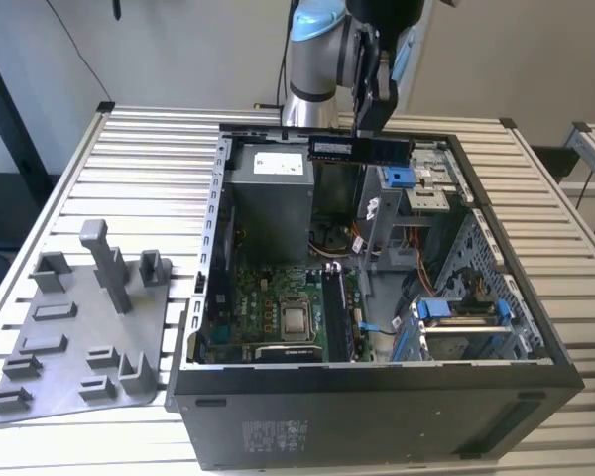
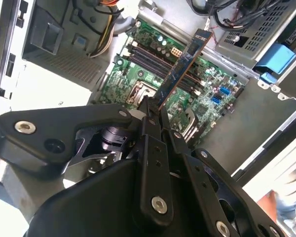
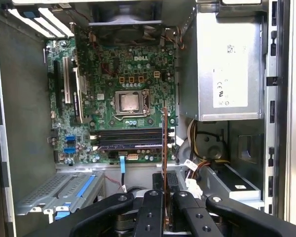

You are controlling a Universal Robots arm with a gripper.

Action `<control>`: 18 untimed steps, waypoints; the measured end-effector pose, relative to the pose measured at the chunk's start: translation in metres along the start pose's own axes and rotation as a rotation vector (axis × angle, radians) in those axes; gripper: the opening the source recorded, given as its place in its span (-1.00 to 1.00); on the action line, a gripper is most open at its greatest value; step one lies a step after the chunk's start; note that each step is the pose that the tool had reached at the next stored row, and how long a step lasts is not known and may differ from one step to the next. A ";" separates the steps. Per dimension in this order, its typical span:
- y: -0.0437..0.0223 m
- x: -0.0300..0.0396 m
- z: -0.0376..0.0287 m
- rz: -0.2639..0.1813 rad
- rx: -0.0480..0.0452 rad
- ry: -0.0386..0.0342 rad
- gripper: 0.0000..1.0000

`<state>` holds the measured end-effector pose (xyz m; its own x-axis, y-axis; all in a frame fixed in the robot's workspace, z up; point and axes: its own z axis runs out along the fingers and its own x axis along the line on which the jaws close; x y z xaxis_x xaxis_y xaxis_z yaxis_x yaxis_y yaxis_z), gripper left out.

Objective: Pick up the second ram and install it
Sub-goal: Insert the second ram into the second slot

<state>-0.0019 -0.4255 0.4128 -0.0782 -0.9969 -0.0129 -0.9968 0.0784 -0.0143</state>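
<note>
My gripper (image 1: 369,127) hangs above the far rim of the open computer case (image 1: 377,382), shut on the second ram (image 1: 360,149), a dark flat stick held level across the opening. In the second wrist view the ram (image 2: 181,66) sticks out from the gripper (image 2: 154,112) over the green motherboard (image 2: 153,79). The first wrist view has the stick (image 3: 165,148) edge-on, rising from the gripper (image 3: 165,195) and crossing the black memory slots (image 3: 130,138) well above them. The slots also lie beside the processor socket (image 1: 296,319) in the exterior view.
The grey power supply (image 1: 268,188) fills the case's far corner. A drive cage with blue tabs (image 1: 456,317) stands at the exterior view's right. Loose cables (image 3: 197,168) lie near the slots. A grey holder plate with upright posts (image 1: 79,337) rests on the slatted table (image 1: 149,149).
</note>
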 end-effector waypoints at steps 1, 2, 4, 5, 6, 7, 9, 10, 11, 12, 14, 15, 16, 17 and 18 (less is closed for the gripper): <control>0.0000 0.0000 0.0001 0.010 0.0001 0.0001 -0.72; 0.0000 0.0000 0.0002 0.021 0.0003 0.0003 -0.72; 0.0000 0.0000 0.0004 0.045 0.0006 0.0007 -0.72; 0.0000 0.0000 0.0005 0.057 0.0007 0.0008 -0.72; 0.0000 0.0000 0.0006 0.071 0.0009 0.0010 -0.72; 0.0000 0.0000 0.0007 0.084 0.0010 0.0012 -0.72; 0.0000 0.0000 0.0010 0.111 0.0014 0.0016 -0.72; 0.0000 0.0000 0.0012 0.125 0.0016 0.0018 -0.72; 0.0000 0.0000 0.0013 0.139 0.0018 0.0020 -0.72; 0.0000 0.0000 0.0014 0.151 0.0019 0.0023 -0.72; 0.0000 0.0000 0.0016 0.172 0.0022 0.0026 -0.72; 0.0000 0.0000 0.0017 0.181 0.0023 0.0028 -0.72; 0.0000 0.0000 0.0018 0.187 0.0024 0.0030 -0.72; 0.0000 0.0000 0.0018 0.189 0.0024 0.0032 -0.72; 0.0000 0.0000 0.0018 0.190 0.0025 0.0031 -0.72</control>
<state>-0.0019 -0.4256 0.4110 -0.2647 -0.9642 -0.0125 -0.9642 0.2649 -0.0144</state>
